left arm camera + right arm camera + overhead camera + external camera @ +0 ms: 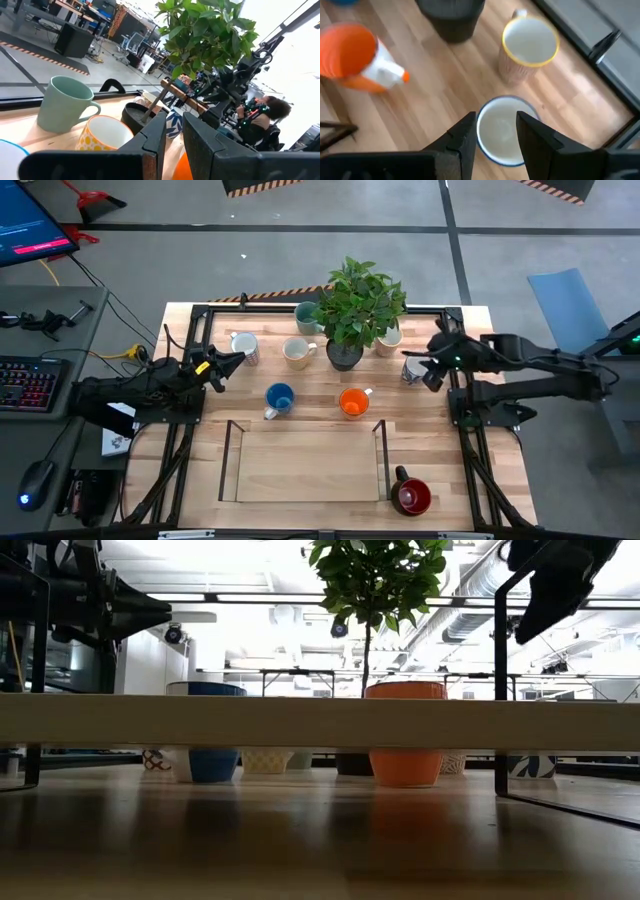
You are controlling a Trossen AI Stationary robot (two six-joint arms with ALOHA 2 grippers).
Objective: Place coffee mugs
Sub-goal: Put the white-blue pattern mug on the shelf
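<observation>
Eight mugs stand upright on their bases on the wooden table. At the far side are a teal mug (305, 317), a white patterned one (243, 345), a cream one (297, 352) and another cream one (388, 338). Nearer stand the blue mug (279, 397) and the orange mug (354, 402). The dark red mug (411, 496) is near the right near corner. My right gripper (418, 366) (496, 125) hovers open above a blue-rimmed white mug (507, 132), well above the table in the low view (555, 590). My left gripper (232, 361) (174, 132) hangs in the air by the white patterned mug, its fingers a narrow gap apart, holding nothing.
A dark pot with a leafy plant (350, 315) stands among the far mugs. A wooden board with black metal ends (305, 465) lies at the near centre. Black frame rails (455, 395) run along the table's sides. A person (265, 117) sits beyond the table.
</observation>
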